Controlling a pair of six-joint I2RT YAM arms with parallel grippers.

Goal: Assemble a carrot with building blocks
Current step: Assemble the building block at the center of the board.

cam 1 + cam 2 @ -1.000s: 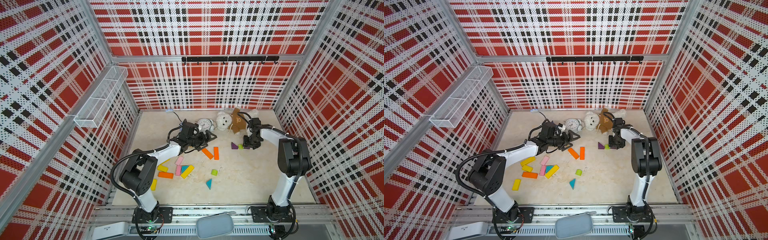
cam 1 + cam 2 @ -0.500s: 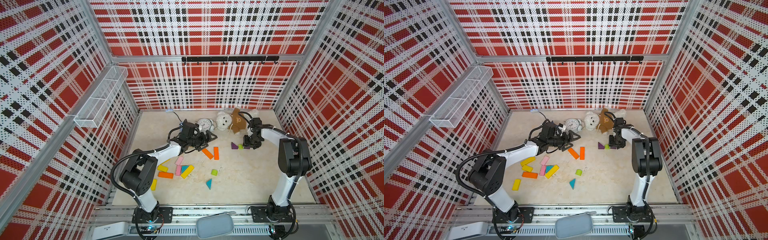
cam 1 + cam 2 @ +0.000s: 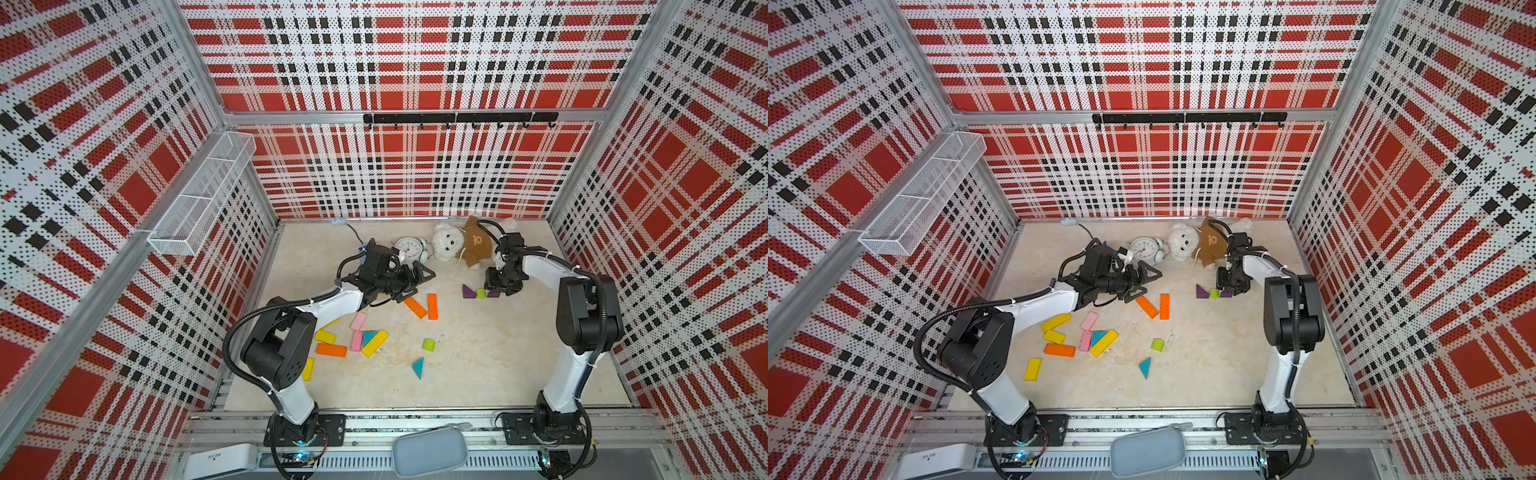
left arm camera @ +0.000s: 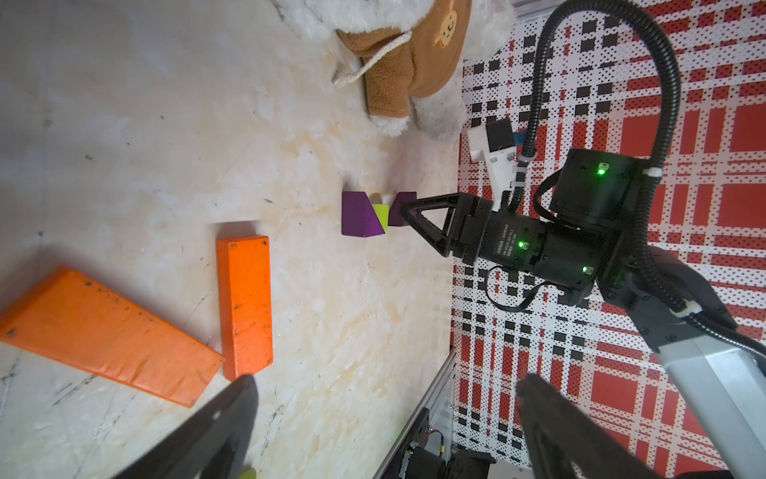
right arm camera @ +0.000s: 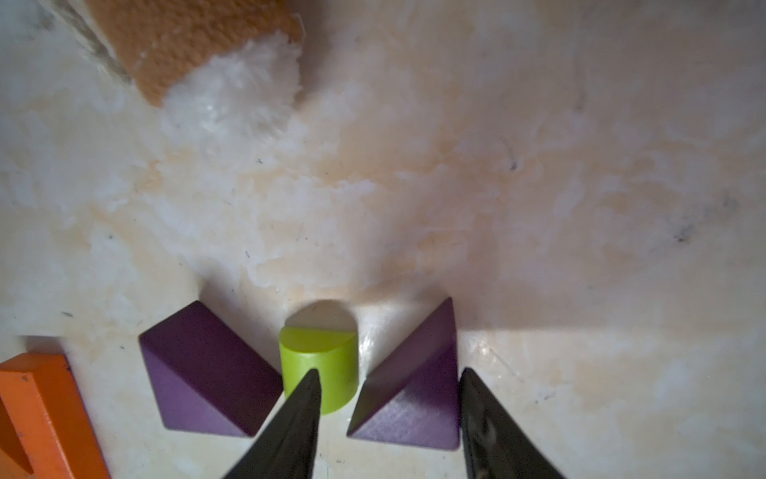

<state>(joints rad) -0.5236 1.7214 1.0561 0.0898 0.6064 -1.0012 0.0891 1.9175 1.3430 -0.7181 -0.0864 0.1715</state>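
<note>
Two purple triangles [image 5: 207, 373] [image 5: 414, 406] lie on the floor with a lime-green stub [image 5: 319, 356] upright between them. My right gripper [image 5: 389, 371] is open and straddles the right-hand triangle [image 3: 493, 293]. One finger touches the triangle's outer side and the other stands in front of the stub. Two orange bars [image 3: 414, 307] [image 3: 432, 306] lie in a V shape left of that group. My left gripper [image 3: 415, 286] is wide open and empty, held well above the table by the far ends of the orange bars [image 4: 244, 302].
Several loose blocks lie front left: pink [image 3: 358, 321], yellow [image 3: 374, 343], orange [image 3: 331, 350], a teal triangle [image 3: 418, 368] and another green stub [image 3: 428, 344]. A white alarm clock [image 3: 409, 248] and a teddy bear [image 3: 446, 247] lie at the back, close to both arms.
</note>
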